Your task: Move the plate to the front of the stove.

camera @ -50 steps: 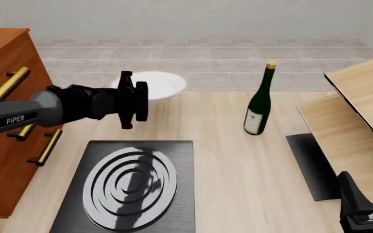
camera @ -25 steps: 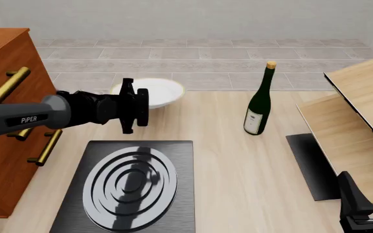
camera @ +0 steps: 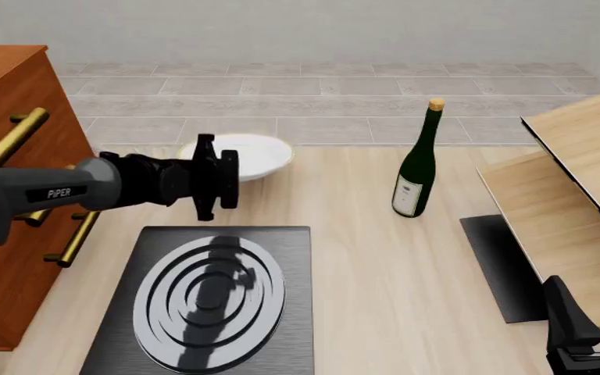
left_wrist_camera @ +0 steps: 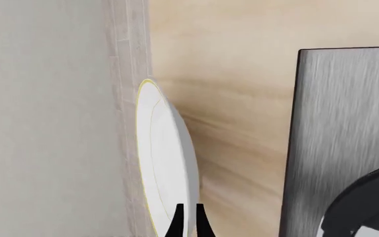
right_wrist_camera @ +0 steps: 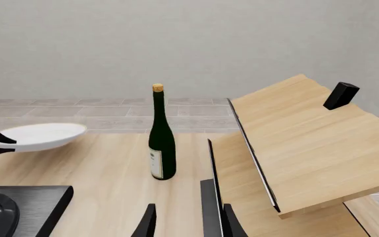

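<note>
Plate (camera: 250, 155) is up off the worktop (camera: 383, 258) right now, pinched at its near rim by the left fingers (camera: 229, 176). You can see it best from the right wrist camera, where the plate (right_wrist_camera: 41, 136) floats clear of the wood with the two black finger tips clamped on its edge. From the left wrist camera the fingers (left_wrist_camera: 188, 224) are nearly closed, only the thin rim between them, and the plate (left_wrist_camera: 166, 163) shows edge-on with its yellow-gold rim line.

Position-wise, the plate is over the far part of the worktop, near the far edge where the tiles start, just beyond the far side of the stove (camera: 212, 297). The stove sits at the near edge, next to the wooden cabinet (camera: 8, 180) on the left side.

Green wine bottle (camera: 417, 164) stands upright well off to the right of the plate. Right fingers (camera: 592, 320) are parked low at the near right corner by the black mat (camera: 503, 262), spread apart and holding nothing.
</note>
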Action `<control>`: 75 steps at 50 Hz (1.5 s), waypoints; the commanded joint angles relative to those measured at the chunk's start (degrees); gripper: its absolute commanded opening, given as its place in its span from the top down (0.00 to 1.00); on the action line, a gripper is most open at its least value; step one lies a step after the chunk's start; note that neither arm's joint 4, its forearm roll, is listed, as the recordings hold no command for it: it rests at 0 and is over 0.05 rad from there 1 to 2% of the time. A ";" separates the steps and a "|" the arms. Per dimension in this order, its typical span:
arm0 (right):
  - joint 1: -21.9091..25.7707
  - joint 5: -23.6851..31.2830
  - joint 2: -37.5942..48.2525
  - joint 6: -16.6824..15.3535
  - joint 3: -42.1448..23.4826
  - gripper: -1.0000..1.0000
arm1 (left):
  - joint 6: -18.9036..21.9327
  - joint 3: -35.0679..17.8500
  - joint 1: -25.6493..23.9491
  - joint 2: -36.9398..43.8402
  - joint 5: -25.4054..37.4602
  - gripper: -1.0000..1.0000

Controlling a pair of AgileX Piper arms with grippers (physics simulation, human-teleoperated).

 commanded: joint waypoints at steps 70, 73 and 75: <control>-0.09 -0.71 1.34 -0.07 0.03 0.00 | 0.76 -6.01 1.64 9.43 -1.20 1.00; -0.11 -0.70 1.33 -0.11 0.03 0.00 | 0.23 -5.61 1.01 9.39 -0.71 1.00; -0.10 -0.75 1.43 -0.12 0.03 0.00 | 0.05 -4.98 0.63 9.41 -0.49 1.00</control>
